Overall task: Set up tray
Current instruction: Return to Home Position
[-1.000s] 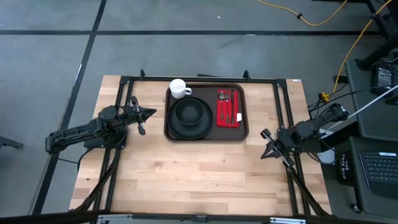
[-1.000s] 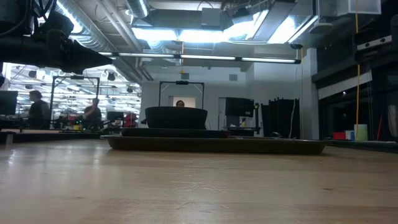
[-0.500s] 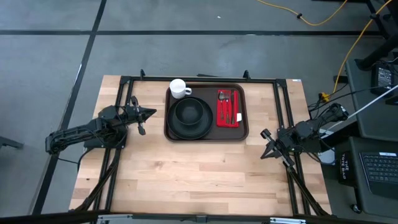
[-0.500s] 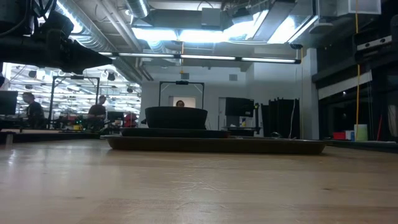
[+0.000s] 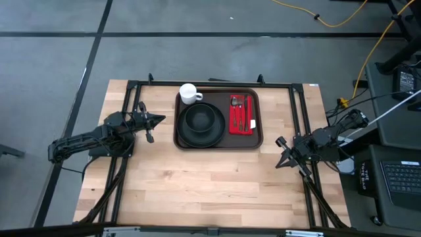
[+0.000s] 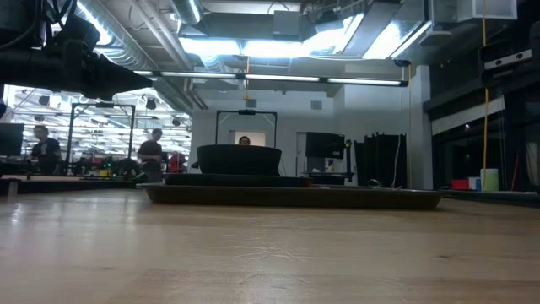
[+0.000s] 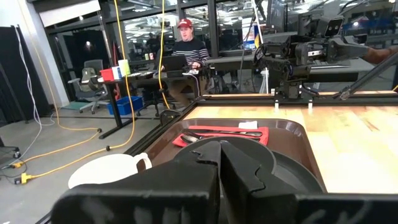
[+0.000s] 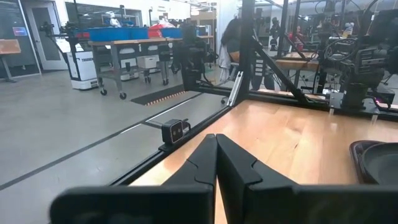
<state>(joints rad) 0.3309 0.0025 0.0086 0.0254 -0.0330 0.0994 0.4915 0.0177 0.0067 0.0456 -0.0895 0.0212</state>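
The dark brown tray (image 5: pixel 258 135) lies at the table's far middle, flat on the wood. On it stand a round black plate with a black bowl (image 5: pixel 200 122), a white mug (image 5: pixel 189 93) at its far left corner, and a red napkin (image 5: pixel 241 116) with cutlery on its right part. My left gripper (image 5: pixel 160 120) hovers shut just left of the tray, pointing level at it; its fingertips (image 7: pixel 219 163) meet. My right gripper (image 5: pixel 278 164) hovers shut near the table's right edge, right of and nearer than the tray, its fingertips (image 8: pixel 216 155) together.
Black frame rails (image 5: pixel 299 118) run along the table's sides and far edge. A small camera (image 8: pixel 176 131) sits at the near edge. The near half of the wooden top (image 5: pixel 204 184) is bare. A person (image 7: pixel 189 46) sits at a desk beyond the table.
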